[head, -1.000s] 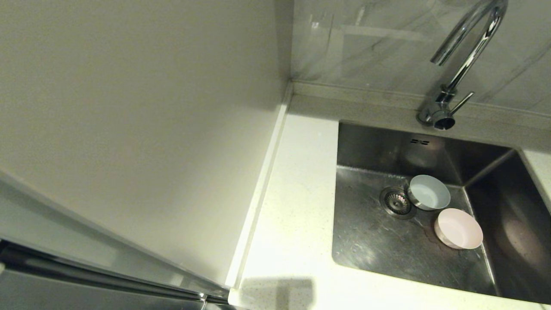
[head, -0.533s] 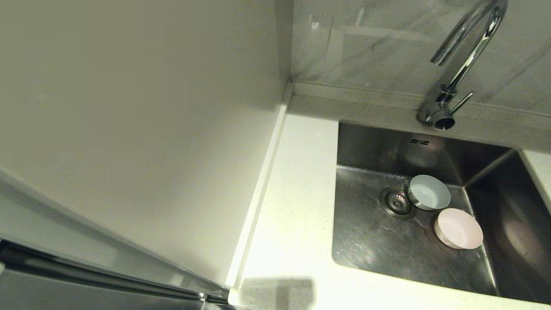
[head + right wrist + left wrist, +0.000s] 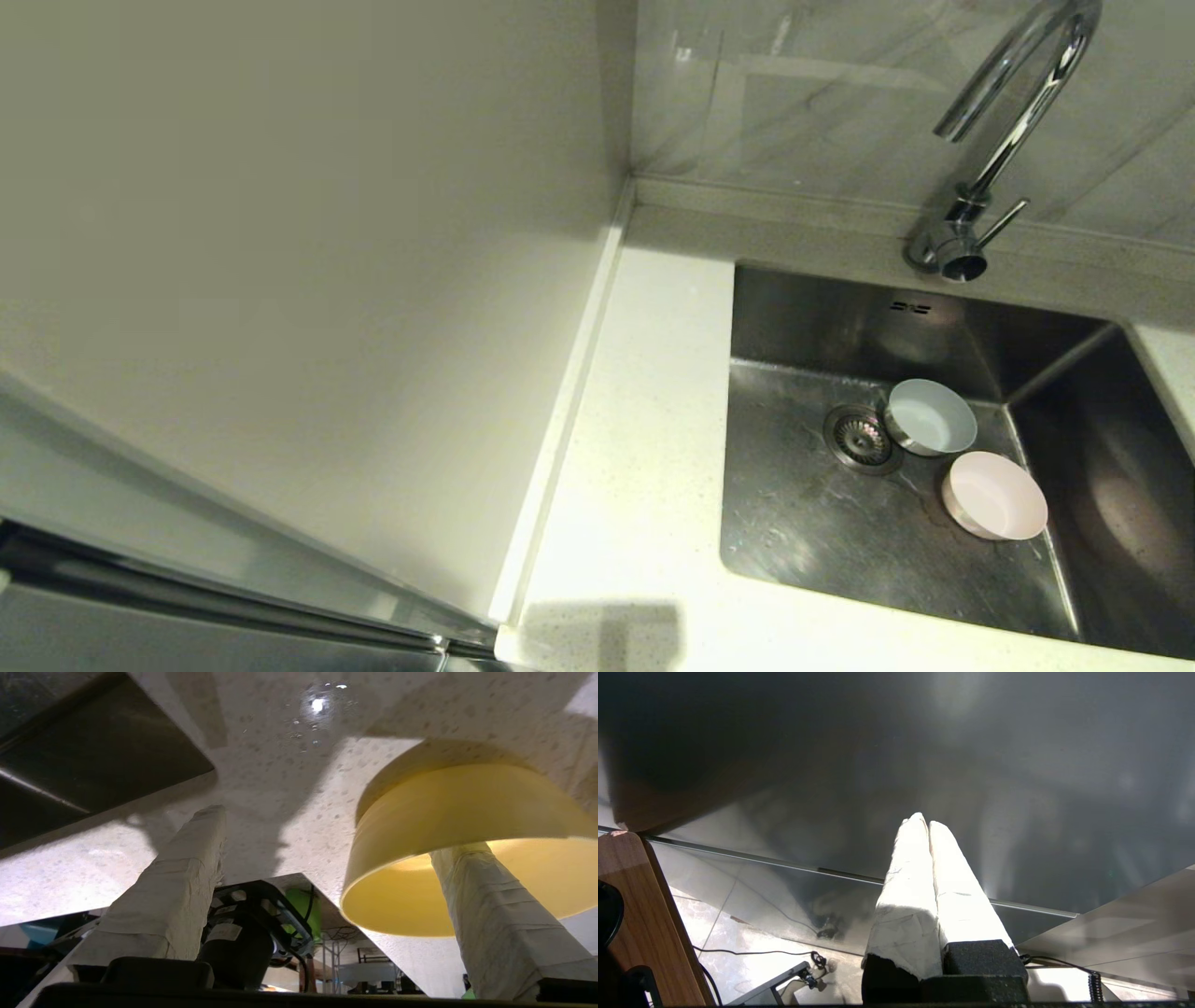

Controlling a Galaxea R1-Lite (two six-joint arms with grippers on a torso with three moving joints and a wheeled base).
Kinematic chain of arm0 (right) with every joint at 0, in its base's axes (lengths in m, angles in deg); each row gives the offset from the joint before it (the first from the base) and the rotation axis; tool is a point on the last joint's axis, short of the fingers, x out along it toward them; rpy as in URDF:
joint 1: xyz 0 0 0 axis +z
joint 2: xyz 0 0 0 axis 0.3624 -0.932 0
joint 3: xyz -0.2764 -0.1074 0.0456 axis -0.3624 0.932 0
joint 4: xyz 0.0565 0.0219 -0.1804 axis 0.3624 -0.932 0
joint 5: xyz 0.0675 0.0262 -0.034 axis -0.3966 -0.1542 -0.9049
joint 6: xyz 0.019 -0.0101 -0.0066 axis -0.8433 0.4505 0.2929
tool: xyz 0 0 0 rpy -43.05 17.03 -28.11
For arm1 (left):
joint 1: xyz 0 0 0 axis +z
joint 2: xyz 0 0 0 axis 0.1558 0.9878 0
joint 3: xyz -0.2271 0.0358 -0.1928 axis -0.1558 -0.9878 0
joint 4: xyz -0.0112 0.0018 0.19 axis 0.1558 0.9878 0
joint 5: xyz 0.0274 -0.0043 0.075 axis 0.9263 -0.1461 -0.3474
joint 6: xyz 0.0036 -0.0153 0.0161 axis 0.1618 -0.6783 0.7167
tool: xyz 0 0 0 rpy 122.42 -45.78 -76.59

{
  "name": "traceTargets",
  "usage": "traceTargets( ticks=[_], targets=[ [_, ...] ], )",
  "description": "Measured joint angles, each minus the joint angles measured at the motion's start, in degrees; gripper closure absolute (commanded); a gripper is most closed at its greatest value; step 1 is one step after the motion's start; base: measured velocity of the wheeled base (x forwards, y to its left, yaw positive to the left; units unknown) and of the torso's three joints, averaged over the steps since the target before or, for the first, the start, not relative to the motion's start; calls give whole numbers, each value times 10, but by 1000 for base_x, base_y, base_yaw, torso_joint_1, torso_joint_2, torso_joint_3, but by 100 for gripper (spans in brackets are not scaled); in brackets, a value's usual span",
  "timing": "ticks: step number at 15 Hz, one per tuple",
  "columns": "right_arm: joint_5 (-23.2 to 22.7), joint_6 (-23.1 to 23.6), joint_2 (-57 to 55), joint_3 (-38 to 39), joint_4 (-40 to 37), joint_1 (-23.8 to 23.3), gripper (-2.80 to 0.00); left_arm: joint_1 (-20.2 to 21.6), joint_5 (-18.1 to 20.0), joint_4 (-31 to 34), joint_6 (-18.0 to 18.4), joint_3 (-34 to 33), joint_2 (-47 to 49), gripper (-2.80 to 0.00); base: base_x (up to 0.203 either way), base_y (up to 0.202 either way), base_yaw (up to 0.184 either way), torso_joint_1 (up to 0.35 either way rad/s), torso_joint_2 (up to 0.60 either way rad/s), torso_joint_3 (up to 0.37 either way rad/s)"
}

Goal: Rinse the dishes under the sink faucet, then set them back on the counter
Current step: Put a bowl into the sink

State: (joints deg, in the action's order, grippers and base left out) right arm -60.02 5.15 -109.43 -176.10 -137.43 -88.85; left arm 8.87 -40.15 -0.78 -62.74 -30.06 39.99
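Standing wide apart, the right gripper (image 3: 327,877) jaws had one finger inside the yellow round plastic bowl (image 3: 467,826) on the white speckled stone worktop (image 3: 289,779), about to grasp it. Pale blue bowl (image 3: 930,417) and pink bowl (image 3: 994,495) stayed unmoved, unrinsed, in the steel sink (image 3: 822,532). Left gripper (image 3: 930,826), parked, was closed.

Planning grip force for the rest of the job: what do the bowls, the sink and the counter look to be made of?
The blue bowl, pink bowl and yellow bowl look like thin matte plastic: flat pastel colour, soft sheen. The sink looks like brushed stainless steel, with a streaky grey reflection. The counter looks like polished white stone or composite, finely speckled and lightly glossy.
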Motion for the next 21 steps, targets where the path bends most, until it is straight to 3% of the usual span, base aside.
traceTargets(
  ticks=[5,6,21],
  targets=[
    [12,0,-10,-11,-1,-1,-280,0,0,0,0,0,0,0,0,0,0,0,0,0],
    [14,-1,-10,-12,-1,-1,0,0,0,0,0,0,0,0,0,0,0,0,0,0],
    [13,-5,-7,0,-4,-1,0,0,0,0,0,0,0,0,0,0,0,0,0,0]
  ],
)
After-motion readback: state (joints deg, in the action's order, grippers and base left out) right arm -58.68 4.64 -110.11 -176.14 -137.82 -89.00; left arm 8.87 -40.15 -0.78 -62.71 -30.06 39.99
